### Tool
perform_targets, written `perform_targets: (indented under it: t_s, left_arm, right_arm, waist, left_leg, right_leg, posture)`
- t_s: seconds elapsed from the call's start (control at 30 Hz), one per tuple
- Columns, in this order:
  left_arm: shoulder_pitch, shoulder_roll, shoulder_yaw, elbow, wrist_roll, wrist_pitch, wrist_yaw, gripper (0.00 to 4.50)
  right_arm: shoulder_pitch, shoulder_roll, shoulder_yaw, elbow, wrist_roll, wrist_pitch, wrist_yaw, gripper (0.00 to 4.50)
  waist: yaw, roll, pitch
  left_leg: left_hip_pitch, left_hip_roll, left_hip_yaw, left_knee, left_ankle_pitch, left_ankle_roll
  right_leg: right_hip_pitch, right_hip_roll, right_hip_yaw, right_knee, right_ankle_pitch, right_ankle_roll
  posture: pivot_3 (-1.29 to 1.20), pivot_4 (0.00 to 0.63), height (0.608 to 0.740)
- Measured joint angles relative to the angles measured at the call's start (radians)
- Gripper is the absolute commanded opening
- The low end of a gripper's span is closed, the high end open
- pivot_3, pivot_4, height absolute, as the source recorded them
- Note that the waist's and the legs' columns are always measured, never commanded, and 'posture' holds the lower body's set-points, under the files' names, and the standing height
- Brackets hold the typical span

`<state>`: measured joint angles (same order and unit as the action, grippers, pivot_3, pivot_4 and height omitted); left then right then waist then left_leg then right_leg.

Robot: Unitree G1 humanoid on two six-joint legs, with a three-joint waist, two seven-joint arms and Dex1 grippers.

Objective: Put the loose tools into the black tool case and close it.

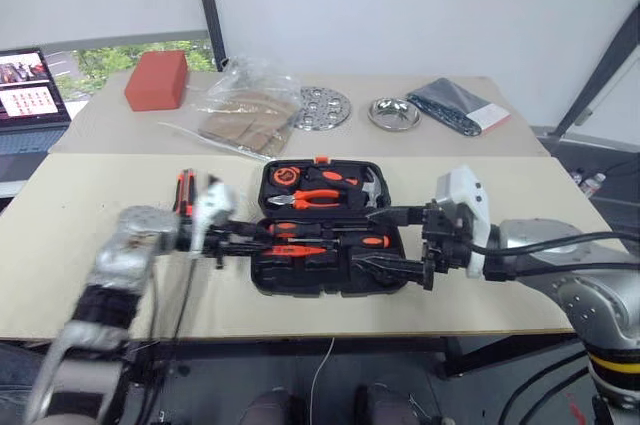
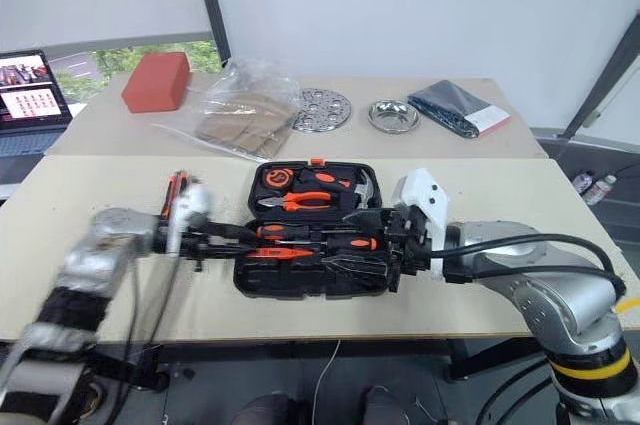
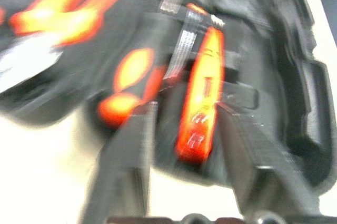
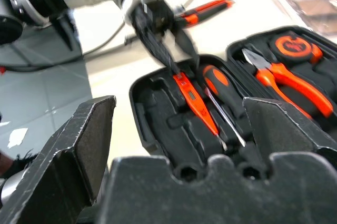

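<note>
Writing cannot be read on any tool. Near the front edge of the beige table (image 1: 90, 255), the black moulded-plastic tool case (image 1: 330, 235) lies open. Inside, the slim all-orange tester screwdriver (image 4: 196, 104) lies along the case. Left gripper (image 1: 232, 237) and right gripper (image 1: 400, 245) flank the case, both with jaws apart, holding nothing.

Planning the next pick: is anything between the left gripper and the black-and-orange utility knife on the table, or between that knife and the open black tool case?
Nothing visible besides the arm itself. The black-and-orange utility knife lies on the beige table just left of the open black moulded-plastic tool case. The left gripper sits between them at the case's left edge.
</note>
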<state>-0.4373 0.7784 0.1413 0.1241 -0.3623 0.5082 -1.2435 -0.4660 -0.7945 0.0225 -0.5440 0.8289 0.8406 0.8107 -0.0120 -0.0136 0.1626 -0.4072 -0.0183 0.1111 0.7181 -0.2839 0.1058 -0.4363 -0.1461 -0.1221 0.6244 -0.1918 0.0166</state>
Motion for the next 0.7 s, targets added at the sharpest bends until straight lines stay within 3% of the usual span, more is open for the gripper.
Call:
perform_targets:
  t_s: [0.1,0.23,0.33,0.43,0.53,0.7]
  left_arm:
    - [0.192,0.044,0.216,-0.134,-0.063,0.127,0.105,4.4]
    - [0.468,0.013,0.401,-0.239,-0.069,0.206,0.236,4.4]
    - [0.522,-0.031,0.438,-0.321,-0.072,0.251,0.337,4.4]
    - [0.414,-0.042,0.433,-0.32,-0.072,0.299,0.452,4.4]
    - [0.185,-0.044,0.377,-0.235,-0.064,0.396,0.582,4.4]
    - [-0.082,-0.071,0.218,-0.05,-0.023,0.502,0.698,4.4]
  right_arm:
    - [-0.028,0.009,0.041,0.027,-0.033,-0.029,0.052,4.5]
    - [-0.051,0.029,0.081,0.067,-0.069,-0.057,0.106,4.5]
    - [-0.068,0.046,0.099,0.096,-0.091,-0.073,0.132,4.5]
    - [-0.077,0.059,0.112,0.105,-0.11,-0.079,0.15,4.5]
    - [-0.083,0.071,0.122,0.111,-0.121,-0.08,0.151,4.5]
    - [-0.081,0.075,0.12,0.101,-0.139,-0.08,0.146,4.5]
  waist:
    - [-0.001,0.001,0.0]
    - [0.003,0.001,0.001]
    - [0.029,0.001,0.003]
    - [0.051,0.001,0.003]
    - [0.06,0.0,0.003]
    - [0.046,0.0,0.003]
  left_leg:
    - [0.001,-0.002,0.001,-0.005,0.0,0.0]
    - [0.002,-0.002,0.0,-0.008,-0.004,-0.007]
    - [0.003,-0.003,-0.002,-0.007,-0.006,-0.011]
    - [0.006,-0.004,-0.004,-0.007,-0.005,-0.013]
    - [0.008,-0.006,-0.004,-0.007,-0.002,-0.015]
    - [0.008,-0.006,0.0,-0.008,-0.002,-0.015]
  right_leg:
    - [0.001,0.0,-0.001,-0.004,-0.001,0.002]
    - [0.006,0.005,-0.003,-0.012,-0.002,0.003]
    - [0.009,0.002,-0.003,-0.014,-0.002,0.003]
    - [0.008,0.001,-0.002,-0.013,-0.001,0.005]
    - [0.009,0.003,-0.003,-0.012,0.0,0.009]
    - [0.011,0.01,-0.001,-0.01,0.005,0.002]
  posture:
    - [0.0,0.15,0.734]
    - [0.0,0.15,0.734]
    - [0.0,0.15,0.734]
    - [0.0,0.15,0.734]
    - [0.0,0.15,0.734]
    - [0.0,0.15,0.734]
